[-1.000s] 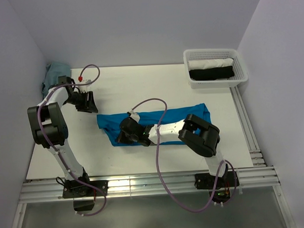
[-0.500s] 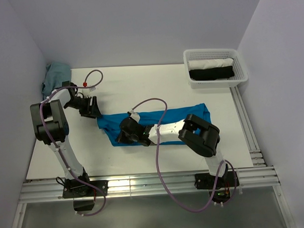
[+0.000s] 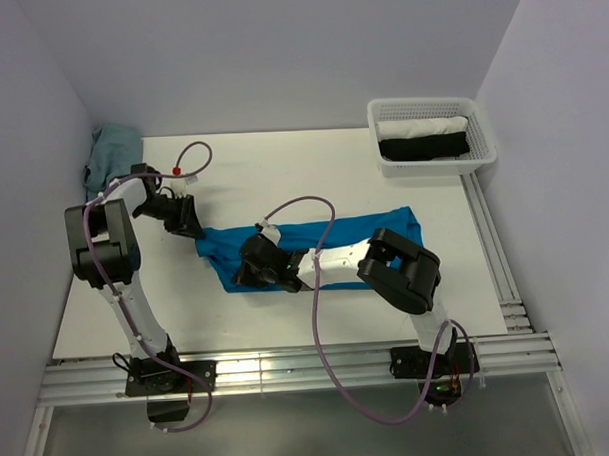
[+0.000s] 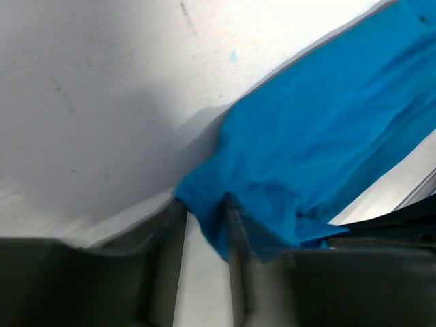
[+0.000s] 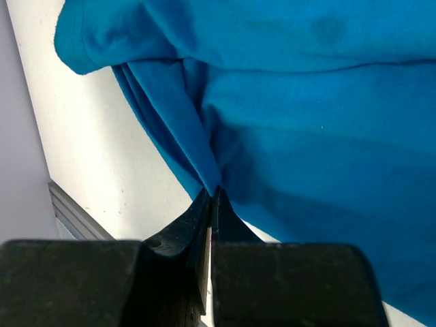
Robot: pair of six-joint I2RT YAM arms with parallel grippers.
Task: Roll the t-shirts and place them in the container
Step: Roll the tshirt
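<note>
Blue t-shirt (image 3: 365,229) lies on the bench (image 3: 282,169). The right pincer (image 5: 210,199) pinches its seven o'clock edge tight to keep it still. The left pincer (image 4: 202,212), open, sits around the nine o'clock corner.

A blue t-shirt (image 4: 320,150) lies on the white table (image 4: 102,88) and spreads up to the right. Its near corner sits between the two gray fingers (image 4: 169,259) of the left gripper (image 4: 201,208). The fingers stand a little apart, and some table shows between them.
</note>
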